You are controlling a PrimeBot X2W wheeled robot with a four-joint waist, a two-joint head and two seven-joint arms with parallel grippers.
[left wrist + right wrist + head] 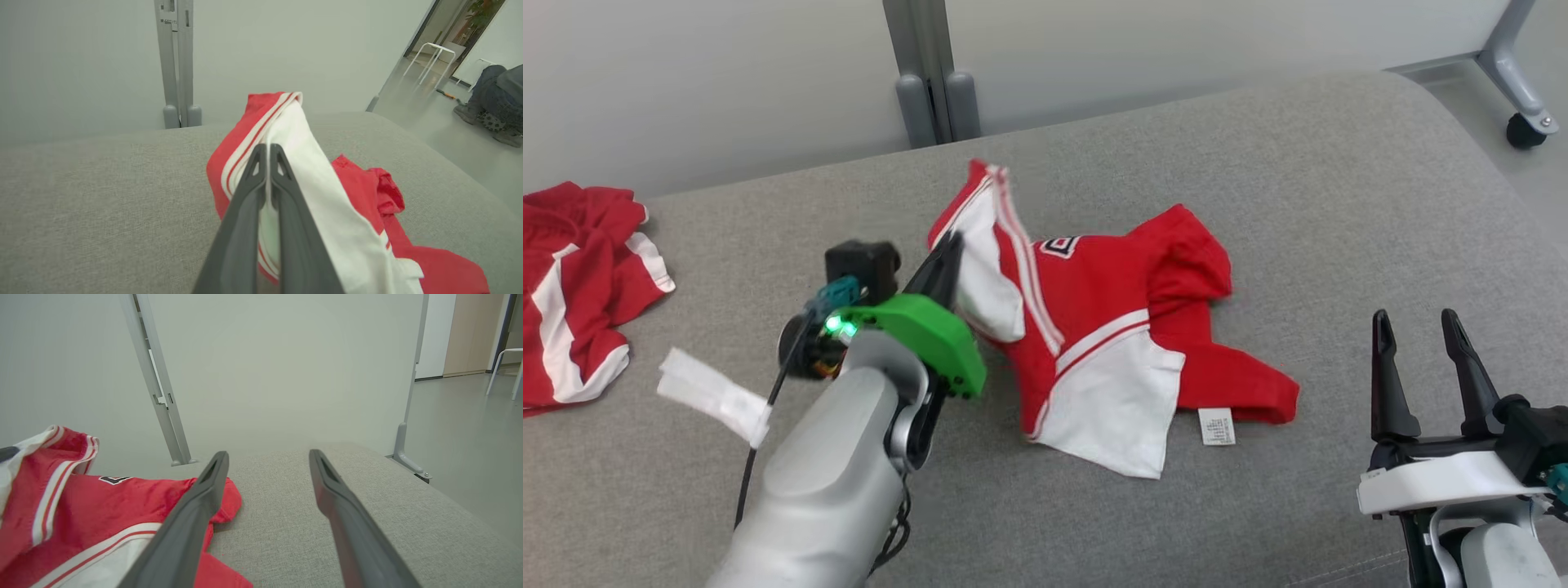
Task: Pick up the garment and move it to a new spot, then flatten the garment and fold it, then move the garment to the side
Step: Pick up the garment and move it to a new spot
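Right now my left gripper (943,253) sits left of centre in the head view, fingers pressed together on the garment (1111,327). In the left wrist view the two fingers meet at the tips (268,149) with the white, striped edge of the garment (327,196) pinched between them and lifted off the cushion (1339,204).

From that held corner, the garment spreads toward the lower right of the head view. Its long axis runs roughly from the raised edge at upper centre down to the red hem and small label (1217,426). Most of it lies crumpled on the grey cushion, mid-frame.

My right gripper (1425,359) stands at the lower right, fingers spread and holding nothing. It is well apart from the hem. In the right wrist view the fingers (267,455) point past the garment (102,506), which lies to their left.

I judge the carry belongs to the left arm, already gripping. The right would have to swing left to reach the hem. A second garment (572,278) lies at the far left edge, so I would steer away from it.
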